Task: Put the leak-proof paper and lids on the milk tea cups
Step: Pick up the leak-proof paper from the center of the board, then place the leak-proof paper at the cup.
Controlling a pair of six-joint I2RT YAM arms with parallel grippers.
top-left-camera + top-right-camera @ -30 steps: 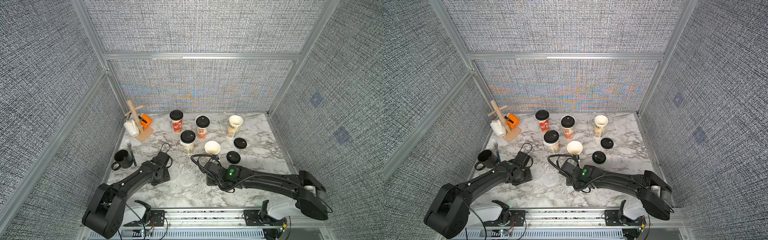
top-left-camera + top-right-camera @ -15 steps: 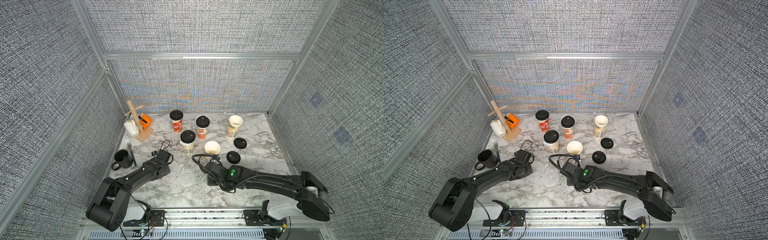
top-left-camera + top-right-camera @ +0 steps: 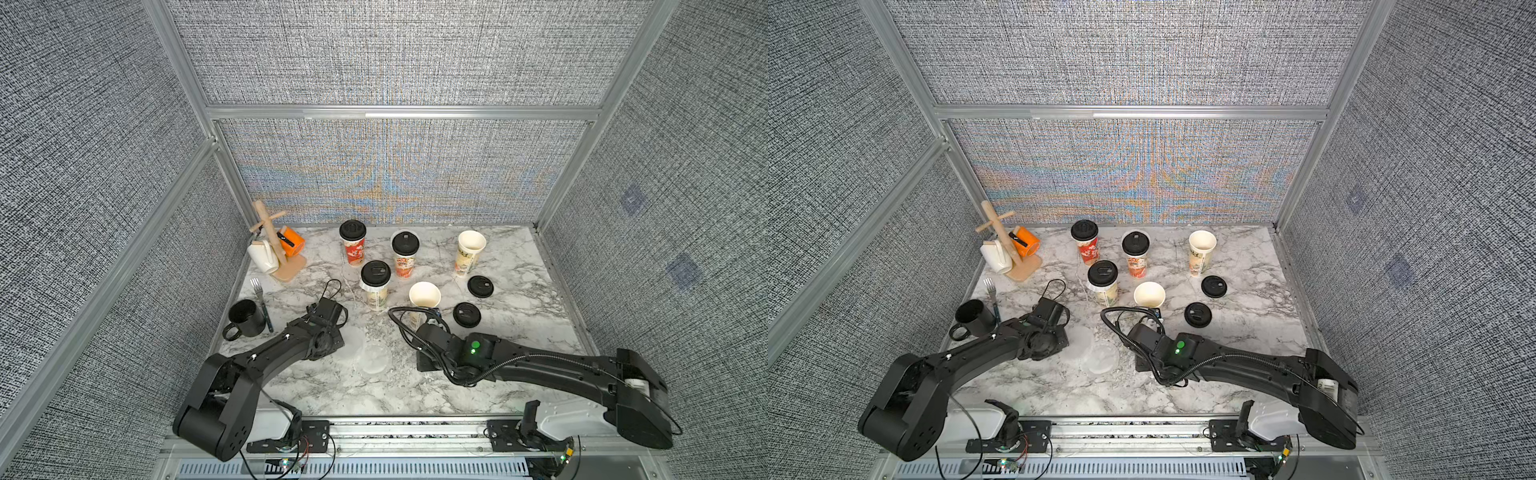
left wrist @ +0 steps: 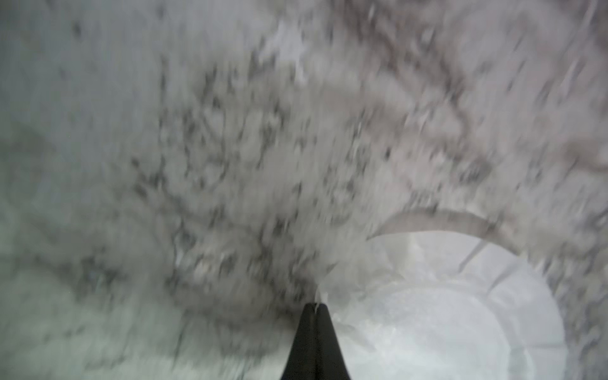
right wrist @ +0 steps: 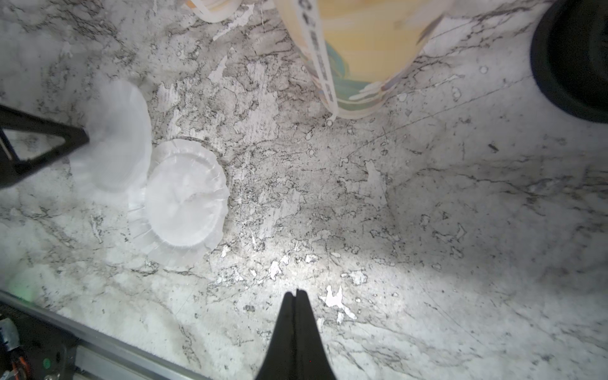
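L pincer [image 4: 316,306]: jaws closed on the rim of one film disc, w/ a sliver of film caught betw. the tips.
Held disc [image 5: 112,138]: pinched at the edge nearest the L arm, the rest fans out away from the tips. It's blurred in the R wrist view, so can't tell if it's clear of the worktop [image 3: 519,332] or dragging.
Spare disc [image 5: 187,200]: flat on the worktop, just beside the held disc on the R-arm side. Edges overlap in view; touching or not, can't tell.
R pincer [image 5: 296,294]: jaws closed, nothing in them, tips over bare marble near the front rail.
Near open cup [image 3: 424,297]: upright, no film, no lid, just beyond the R arm's wrist.
Far open cup [image 3: 471,251]: upright, uncovered, toward the back on robot's R.
Lidded cups [image 3: 375,284]: three, black lids on, back-centre.
Loose lids [image 3: 480,286]: two, flat, on robot's R of the near open cup.
Key relation: the near open cup lies from the L pincer toward the back and robot's R, past the spare disc. The R arm is nearer to it, but the L arm has the film.
Axis: the disc is round, so no long axis. What counts is getting it centred and level over the mouth.
Next move (my guess): lift high enough to clear the tall rim. The edge grip prob. lets the film droop.
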